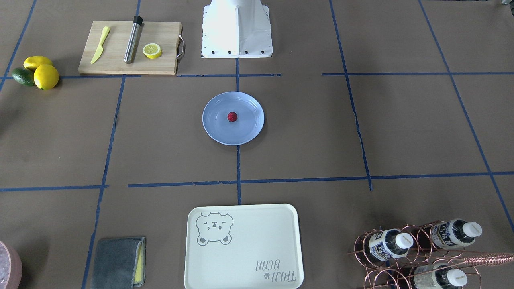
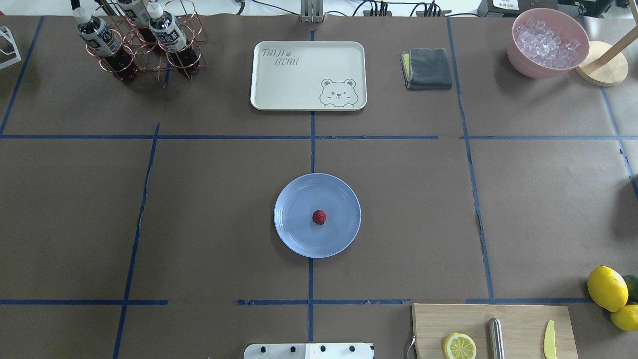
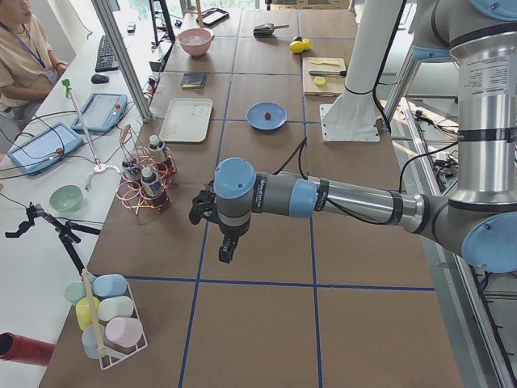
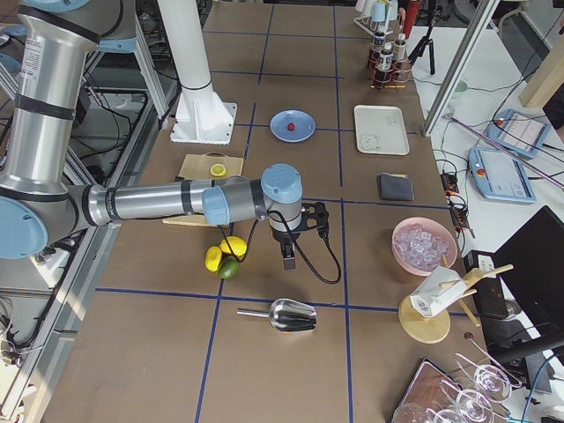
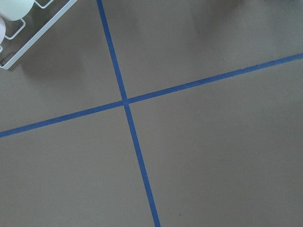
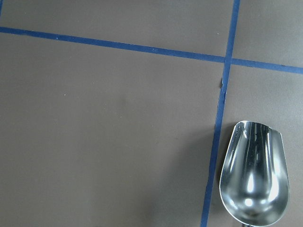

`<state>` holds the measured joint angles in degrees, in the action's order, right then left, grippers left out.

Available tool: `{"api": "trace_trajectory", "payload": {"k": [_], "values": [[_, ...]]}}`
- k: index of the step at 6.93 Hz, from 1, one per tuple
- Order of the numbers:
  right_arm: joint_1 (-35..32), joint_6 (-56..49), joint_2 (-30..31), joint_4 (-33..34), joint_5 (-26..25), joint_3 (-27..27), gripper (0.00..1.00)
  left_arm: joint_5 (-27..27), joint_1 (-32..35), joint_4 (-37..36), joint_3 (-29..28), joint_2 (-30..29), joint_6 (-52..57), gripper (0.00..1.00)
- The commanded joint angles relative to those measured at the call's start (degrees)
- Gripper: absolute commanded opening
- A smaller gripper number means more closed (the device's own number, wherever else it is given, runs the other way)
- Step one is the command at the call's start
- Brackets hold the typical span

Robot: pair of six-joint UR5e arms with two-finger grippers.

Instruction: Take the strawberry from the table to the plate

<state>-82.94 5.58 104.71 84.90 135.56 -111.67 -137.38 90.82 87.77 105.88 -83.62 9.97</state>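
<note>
Brown paper crossed by blue tape covers the table (image 2: 199,224), and the overhead view, read outward from the robot's base, starts with a wooden cutting board (image 2: 498,319) cut off by the lower edge. Only its lemon half (image 2: 459,346), a steel rod and a yellow knife show there, while the front-facing view gives the whole board. That view also shows the green lime (image 1: 23,76) tucked against the two lemons (image 2: 607,288). Farther out, at mid-table, sits the light-blue plate (image 2: 299,234) with the strawberry (image 2: 319,217) resting near its centre. Beyond it lie the cream bear tray (image 2: 279,85), a copper bottle rack (image 2: 144,55), a folded grey cloth (image 2: 428,67) and a pink bowl (image 2: 528,65) of ice. Neither of these two views shows an arm. Only the side views do, with each arm stretched level over its own end of the table, well apart from the plate. The left gripper (image 3: 227,246) hangs above a tape crossing, and the right gripper (image 4: 288,256) hangs near the lemons. Whether either pair of fingers is spread or pressed together I cannot tell, since the wrist cameras show only bare paper and tape. The right wrist camera also shows a steel scoop (image 6: 254,172) lying just beside a tape line.
</note>
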Motion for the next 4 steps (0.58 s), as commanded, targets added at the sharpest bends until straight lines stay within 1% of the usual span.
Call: {"api": "trace_trajectory", "payload": {"k": [1,2,4], "values": [[0.1,-0.1,-0.2,0.8,0.2,0.3,1.00,0.2,0.0,0.6,-0.2,-0.4,0.0,1.00],[1.1,-0.2,-0.2,1.1,0.8,0.8,1.00,0.5,0.0,2.3,-0.4,-0.7,0.1,1.00],[0.5,-2.9,-1.9,5.3,0.8,1.6,1.00,0.6,-0.1,2.1,-0.8,-0.5,0.1,1.00]]}}
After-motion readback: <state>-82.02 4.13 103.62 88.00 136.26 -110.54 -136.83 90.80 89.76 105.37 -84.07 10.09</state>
